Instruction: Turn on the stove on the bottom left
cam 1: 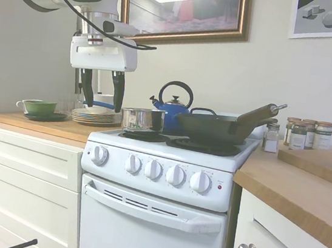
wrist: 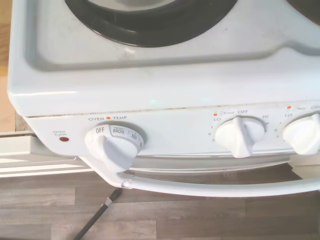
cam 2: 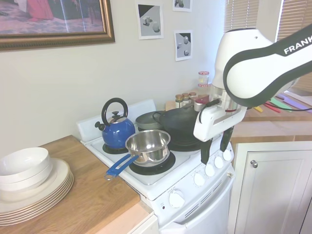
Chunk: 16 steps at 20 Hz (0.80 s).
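The stove (cam 1: 153, 220) is a white electric range standing between white drawer cabinets (cam 1: 20, 184) and a wooden worktop (cam 1: 304, 191), with its row of round knobs across the front panel and a small red light (cam 1: 219, 187) at the panel's right end in the first exterior view. The white arm reaches over the stove's front edge. A dark wok (cam 1: 214, 127) sits on one front burner, its wooden handle rising toward the spice jars (cam 1: 304, 133). A blue kettle (cam 2: 116, 130) stands on a rear burner. A steel saucepan (cam 2: 147, 146) with a blue handle rests on the other front burner. A stack of plates (cam 2: 36, 192) carrying white bowls lies on the worktop beside the stove. The hand (cam 1: 101, 94) hangs above the stove's front edge over the knob panel, its two dark fingers (cam 1: 117, 91) spread apart and holding nothing, not touching any knob. In the wrist view, the oven temperature knob (wrist: 112, 145) points to OFF, and the front burner knob (wrist: 240, 136) next to it also sits at OFF, with the oven-door handle (wrist: 220, 187) just below them
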Available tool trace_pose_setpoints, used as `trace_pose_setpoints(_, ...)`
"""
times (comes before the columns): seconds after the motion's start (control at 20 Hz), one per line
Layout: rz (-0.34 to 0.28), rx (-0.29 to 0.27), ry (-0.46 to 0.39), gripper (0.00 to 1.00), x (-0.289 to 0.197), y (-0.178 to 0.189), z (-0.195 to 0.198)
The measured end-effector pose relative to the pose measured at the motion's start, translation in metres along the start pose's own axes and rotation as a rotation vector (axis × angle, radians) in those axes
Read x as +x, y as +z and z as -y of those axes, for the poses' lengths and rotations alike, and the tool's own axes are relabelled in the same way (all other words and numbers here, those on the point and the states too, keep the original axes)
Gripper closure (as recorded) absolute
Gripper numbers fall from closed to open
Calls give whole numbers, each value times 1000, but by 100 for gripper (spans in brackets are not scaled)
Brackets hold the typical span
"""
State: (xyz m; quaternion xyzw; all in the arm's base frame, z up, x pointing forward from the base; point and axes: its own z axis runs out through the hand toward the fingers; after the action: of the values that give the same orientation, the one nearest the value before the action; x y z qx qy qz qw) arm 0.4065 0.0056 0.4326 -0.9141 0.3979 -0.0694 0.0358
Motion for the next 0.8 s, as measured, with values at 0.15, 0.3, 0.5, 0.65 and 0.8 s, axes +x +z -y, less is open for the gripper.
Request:
trace_pose_setpoints(0.15, 7, -6, -3, 0, 0, 4, 0)
trace_pose_setpoints(0.3, 16, -16, 1, 0, 3, 9, -1)
trace_pose_setpoints(0.5, 27, -39, 14, 0, 12, 22, -7)
trace_pose_setpoints(0.65, 34, -53, 26, 0, 21, 34, -9)
trace_pose_setpoints(0.8, 38, -65, 27, 0, 29, 45, -7)
